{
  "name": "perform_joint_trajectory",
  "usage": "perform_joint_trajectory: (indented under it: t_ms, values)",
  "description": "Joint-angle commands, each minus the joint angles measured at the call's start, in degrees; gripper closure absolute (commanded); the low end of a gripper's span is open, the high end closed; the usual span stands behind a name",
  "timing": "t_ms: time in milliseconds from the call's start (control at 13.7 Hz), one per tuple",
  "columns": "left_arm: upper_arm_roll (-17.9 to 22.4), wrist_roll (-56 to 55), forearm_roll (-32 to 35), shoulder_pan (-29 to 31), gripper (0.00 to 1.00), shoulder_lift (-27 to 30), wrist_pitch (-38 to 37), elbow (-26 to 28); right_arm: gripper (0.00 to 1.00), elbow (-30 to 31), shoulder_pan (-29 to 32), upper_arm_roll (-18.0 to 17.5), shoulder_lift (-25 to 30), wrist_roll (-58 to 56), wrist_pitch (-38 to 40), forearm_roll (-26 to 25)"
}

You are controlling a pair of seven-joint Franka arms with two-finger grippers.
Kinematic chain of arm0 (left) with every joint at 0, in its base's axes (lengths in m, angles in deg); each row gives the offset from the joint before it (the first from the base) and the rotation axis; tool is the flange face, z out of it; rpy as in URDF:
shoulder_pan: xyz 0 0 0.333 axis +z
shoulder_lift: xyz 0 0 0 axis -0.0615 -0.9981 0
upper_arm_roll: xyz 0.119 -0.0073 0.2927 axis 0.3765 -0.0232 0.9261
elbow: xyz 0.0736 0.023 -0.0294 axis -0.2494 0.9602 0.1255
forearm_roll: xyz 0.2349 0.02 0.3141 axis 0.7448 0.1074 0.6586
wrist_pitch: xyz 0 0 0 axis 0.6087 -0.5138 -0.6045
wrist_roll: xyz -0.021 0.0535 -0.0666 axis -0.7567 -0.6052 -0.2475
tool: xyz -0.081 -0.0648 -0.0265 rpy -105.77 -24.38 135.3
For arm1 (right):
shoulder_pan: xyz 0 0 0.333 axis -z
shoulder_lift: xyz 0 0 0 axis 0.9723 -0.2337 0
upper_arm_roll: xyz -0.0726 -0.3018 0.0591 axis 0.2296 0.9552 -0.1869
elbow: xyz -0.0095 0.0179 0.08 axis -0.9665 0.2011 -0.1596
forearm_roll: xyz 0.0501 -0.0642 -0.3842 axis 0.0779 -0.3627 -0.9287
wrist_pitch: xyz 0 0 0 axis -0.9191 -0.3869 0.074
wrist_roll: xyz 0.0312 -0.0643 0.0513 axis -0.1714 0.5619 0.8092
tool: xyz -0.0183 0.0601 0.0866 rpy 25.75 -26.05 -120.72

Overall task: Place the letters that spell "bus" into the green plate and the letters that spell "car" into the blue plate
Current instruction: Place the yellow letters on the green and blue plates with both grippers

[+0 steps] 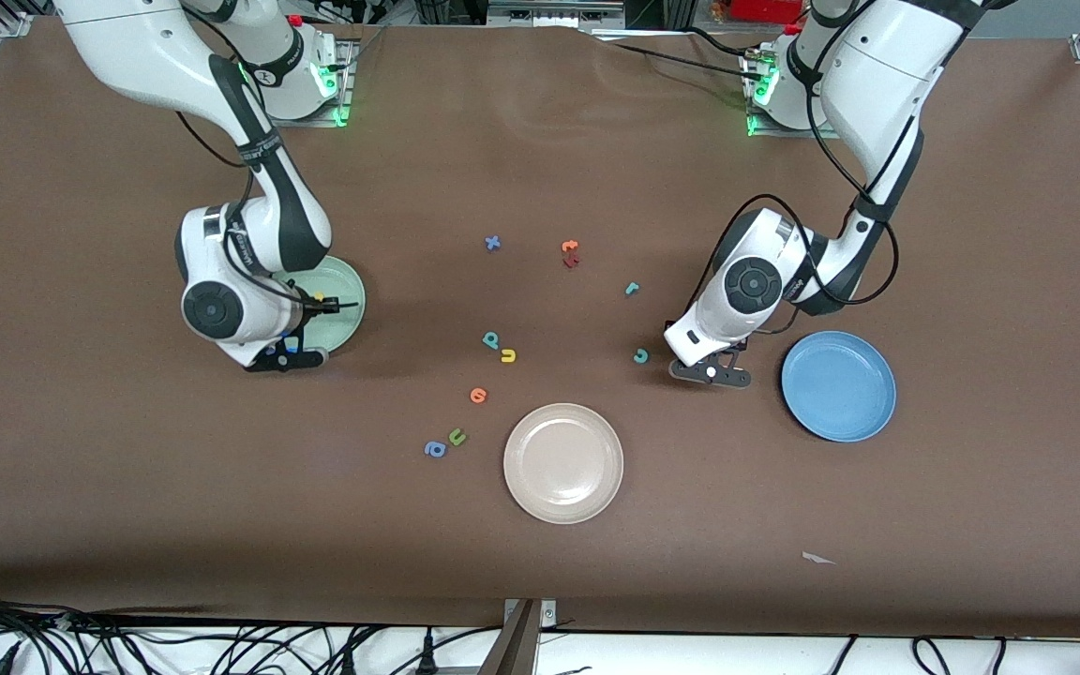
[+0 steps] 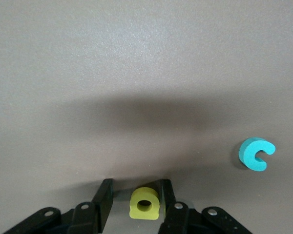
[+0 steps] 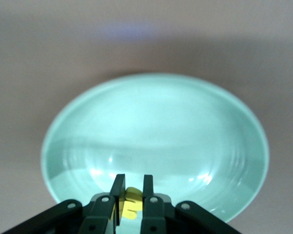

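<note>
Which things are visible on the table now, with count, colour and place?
green plate: 1, mint, right arm's end
blue plate: 1, left arm's end
cream plate: 1, nearest the front camera
teal b, yellow u: 2, close together, mid-table
teal c, teal r: 2, toward the blue plate
blue x: 1, mid-table
orange and dark red letters: 2, beside the x
orange letter: 1, nearer than the u
green u, blue a: 2, beside the cream plate
left gripper: open around yellow a
right gripper: over the green plate, shut on yellow s
</note>
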Motion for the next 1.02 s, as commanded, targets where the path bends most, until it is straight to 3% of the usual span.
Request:
perform_joint_trajectory:
  t_ms: [0, 73, 292, 585, 804, 950]
  values:
    - [0.0, -3.0, 2.1, -0.7, 0.63, 0.9, -1.1, 1.9, 0.39, 5.0, -0.6, 0.6, 3.4, 0.2, -2.4, 0.4]
    - [0.0, -3.3, 2.1, -0.8, 0.67, 0.8, -1.1, 1.7, 0.00, 4.7, -0.6, 0.7, 3.5, 0.7, -2.1, 0.5]
    - [0.0, -4.1, 2.1, -0.8, 0.83, 0.6, -1.0, 1.5, 0.00, -2.9, -0.8, 0.6, 3.2, 2.3, 5.9, 0.6]
    - [0.3, -3.6, 2.2, -0.4, 0.90, 1.2, -2.8, -0.1, 0.00, -13.4, -2.2, -1.8, 0.3, 9.8, 10.0, 0.8]
    - [1.3, 3.0, 2.8, 1.8, 0.91, 1.0, -18.8, -11.4, 0.00, -21.1, -2.3, -7.1, -4.9, 22.1, 9.2, 0.8]
    - [1.4, 9.0, 2.8, 5.8, 0.91, 1.0, -22.1, -15.0, 0.00, -26.1, -2.3, -10.9, -8.9, 30.1, 8.2, 0.7]
